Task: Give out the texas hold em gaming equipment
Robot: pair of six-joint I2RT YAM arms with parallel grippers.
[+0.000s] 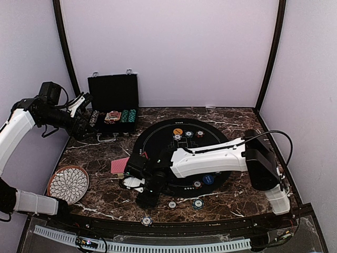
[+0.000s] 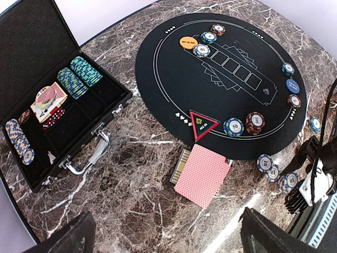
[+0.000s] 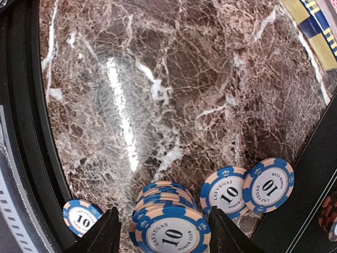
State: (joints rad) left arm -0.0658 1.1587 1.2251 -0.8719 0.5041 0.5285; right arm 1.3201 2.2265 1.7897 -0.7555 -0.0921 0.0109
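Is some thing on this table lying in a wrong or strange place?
Yes. One blue-and-white chip lies alone at the table's near edge, by the black rim, apart from the round black mat and the other chips. The right wrist view shows it left of the right gripper, partly over the rim.

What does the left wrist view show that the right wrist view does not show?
Only the left wrist view shows the open black case with chip rows, the round black mat, the triangle marker, the orange button and the red-backed card deck. Only the right wrist view shows a lone chip at the table edge. Both show the marble table and blue 10 chips.
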